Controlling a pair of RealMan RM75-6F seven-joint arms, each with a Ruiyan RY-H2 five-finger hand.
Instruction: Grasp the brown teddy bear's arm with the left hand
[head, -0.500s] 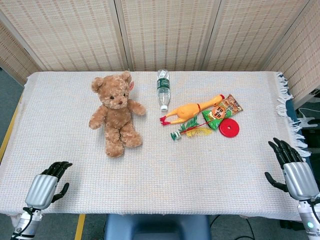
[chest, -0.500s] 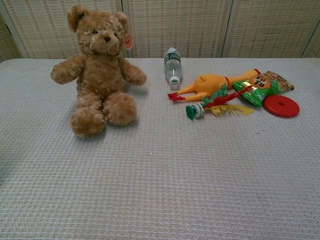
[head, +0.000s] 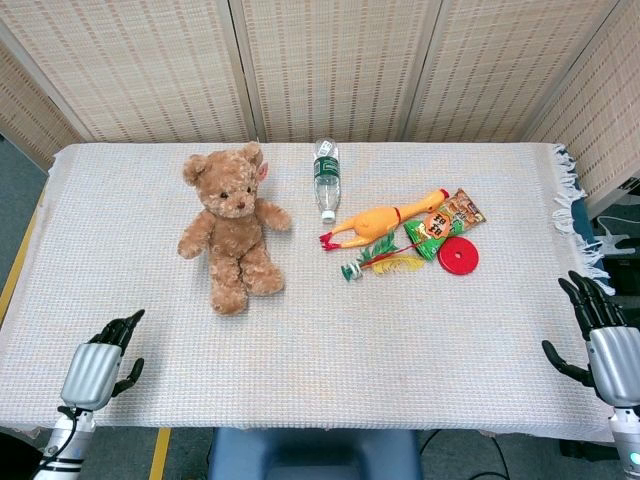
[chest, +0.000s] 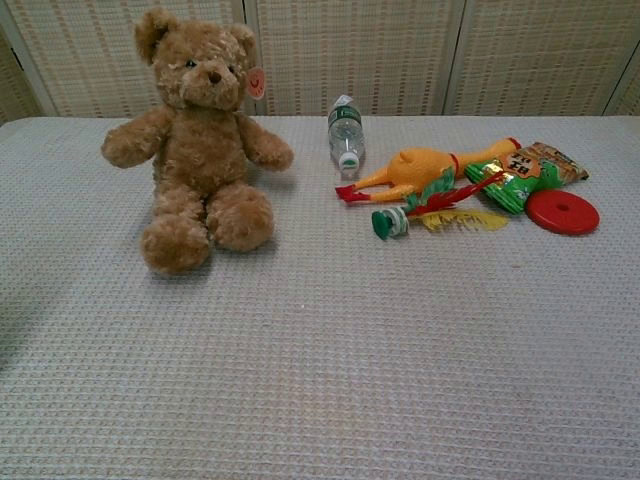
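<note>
A brown teddy bear (head: 232, 226) sits upright on the white cloth at the table's far left, also seen in the chest view (chest: 197, 140). Its arms stick out sideways, one arm (head: 194, 240) toward the table's left side, the other (head: 272, 216) toward the bottle. My left hand (head: 100, 365) hovers at the near left corner, fingers apart, holding nothing, well short of the bear. My right hand (head: 605, 340) hangs off the near right edge, fingers spread and empty. Neither hand shows in the chest view.
A water bottle (head: 326, 178) lies right of the bear. Beyond it lie a rubber chicken (head: 380, 222), a snack packet (head: 447, 222), a red disc (head: 458, 257) and a feathered shuttlecock (head: 375, 262). The table cloth (head: 330, 340) has a fringed right edge. Wicker screens stand behind.
The right hand has risen a little. The left hand's fingers look more extended. The bear and other objects have not moved.
</note>
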